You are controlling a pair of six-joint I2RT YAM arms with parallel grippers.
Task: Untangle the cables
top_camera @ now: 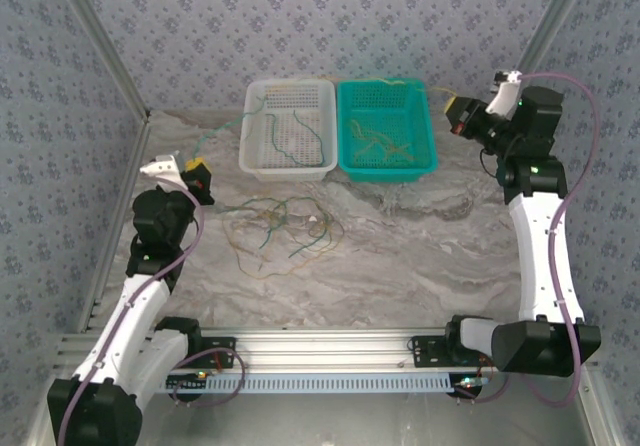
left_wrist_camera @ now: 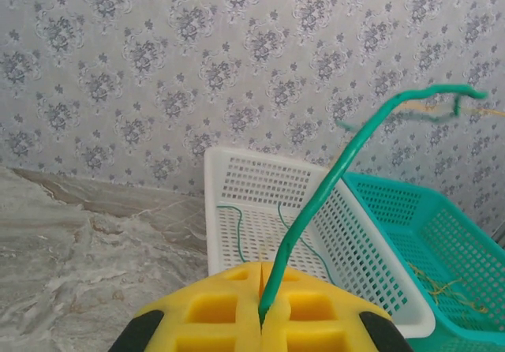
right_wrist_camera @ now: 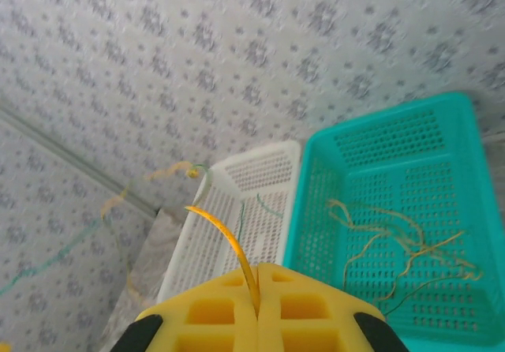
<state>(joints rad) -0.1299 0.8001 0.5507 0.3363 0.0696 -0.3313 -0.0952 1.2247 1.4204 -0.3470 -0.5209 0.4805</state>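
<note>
A loose tangle of green and tan cables [top_camera: 285, 226] lies on the marble table in front of the baskets. My left gripper [top_camera: 195, 173] is raised left of the white basket [top_camera: 290, 126], shut on a green cable [left_wrist_camera: 331, 186] that rises up and to the right. My right gripper [top_camera: 455, 113] hovers by the teal basket's [top_camera: 387, 126] right side, shut on a yellow cable [right_wrist_camera: 233, 237]. The two held strands stretch toward each other above the baskets. Yellow strands [right_wrist_camera: 402, 249] lie in the teal basket and green strands [right_wrist_camera: 268, 204] in the white one.
The two baskets stand side by side at the back against the patterned wall. Metal frame posts [top_camera: 110, 66] run along both sides. An aluminium rail [top_camera: 330, 346] with the arm bases crosses the near edge.
</note>
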